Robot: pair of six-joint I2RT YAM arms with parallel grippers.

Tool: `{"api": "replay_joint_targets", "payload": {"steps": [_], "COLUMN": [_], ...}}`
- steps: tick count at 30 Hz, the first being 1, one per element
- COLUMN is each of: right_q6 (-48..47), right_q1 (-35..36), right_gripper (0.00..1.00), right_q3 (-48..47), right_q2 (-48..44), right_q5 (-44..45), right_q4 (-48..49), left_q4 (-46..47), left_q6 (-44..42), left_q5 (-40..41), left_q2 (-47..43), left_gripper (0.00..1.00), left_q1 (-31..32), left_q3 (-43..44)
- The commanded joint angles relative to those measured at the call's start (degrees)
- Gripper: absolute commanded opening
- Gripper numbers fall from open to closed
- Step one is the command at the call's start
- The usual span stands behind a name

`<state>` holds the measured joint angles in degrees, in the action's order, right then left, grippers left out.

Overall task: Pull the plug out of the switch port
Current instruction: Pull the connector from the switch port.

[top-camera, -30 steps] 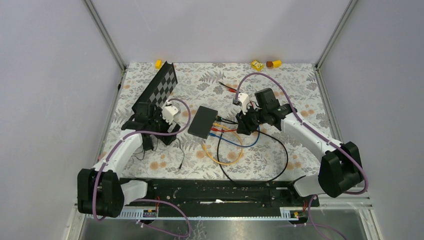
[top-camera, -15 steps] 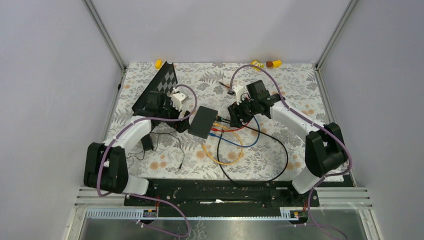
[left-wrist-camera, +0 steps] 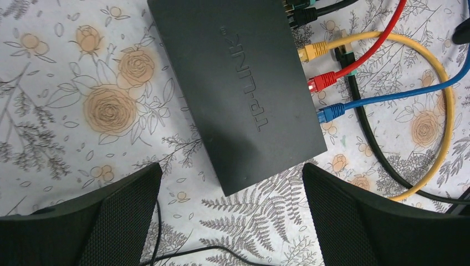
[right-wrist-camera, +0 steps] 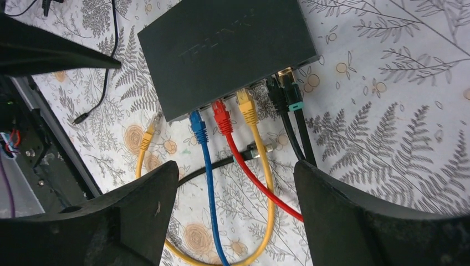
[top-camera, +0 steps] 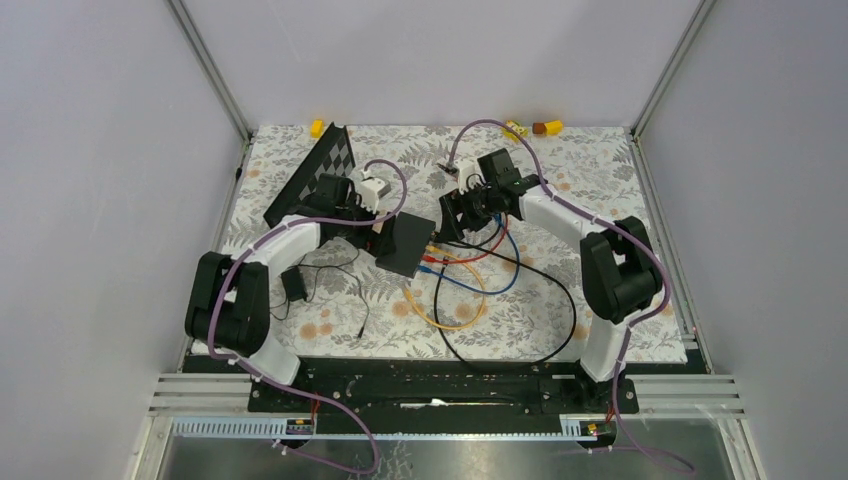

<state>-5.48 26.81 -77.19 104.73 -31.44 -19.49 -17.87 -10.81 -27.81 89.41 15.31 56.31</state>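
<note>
The switch (top-camera: 407, 245) is a flat matte-black box in the middle of the floral mat. It also shows in the left wrist view (left-wrist-camera: 238, 83) and the right wrist view (right-wrist-camera: 221, 50). Along its port edge sit a blue plug (right-wrist-camera: 197, 126), a red plug (right-wrist-camera: 223, 119), a yellow plug (right-wrist-camera: 246, 107) and two black plugs (right-wrist-camera: 282, 91). My left gripper (top-camera: 383, 238) is open and empty above the switch's left end (left-wrist-camera: 230, 205). My right gripper (top-camera: 452, 222) is open and empty above the cables just off the port edge (right-wrist-camera: 235, 216).
A black-and-grey chequered board (top-camera: 322, 170) leans at the back left. A small black adapter (top-camera: 294, 285) with a thin wire lies at the left. Yellow, blue, red and black cables loop in front of the switch (top-camera: 470, 300). Small yellow blocks (top-camera: 515, 130) lie at the back edge.
Both arms have swung inward and away from their bases. The left gripper moved right, from by the adapter to the switch. The right gripper moved left toward the port edge.
</note>
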Motion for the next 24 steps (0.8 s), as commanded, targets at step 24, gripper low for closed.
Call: {"api": "replay_joint_targets", "payload": {"steps": [24], "right_q6": [6.2], "right_q1": [-4.8], "right_gripper": [0.82], "right_q3": [0.6], "right_q2": [1.2], "right_q5": [-9.6], "right_q4": [10.5], "left_q4": [9.0], "left_q6": [1.2], "left_q5": [1.0], "left_q2": [-2.8], "left_gripper": [0.99], "left_q1": [1.3], "left_q3": [-4.3]}}
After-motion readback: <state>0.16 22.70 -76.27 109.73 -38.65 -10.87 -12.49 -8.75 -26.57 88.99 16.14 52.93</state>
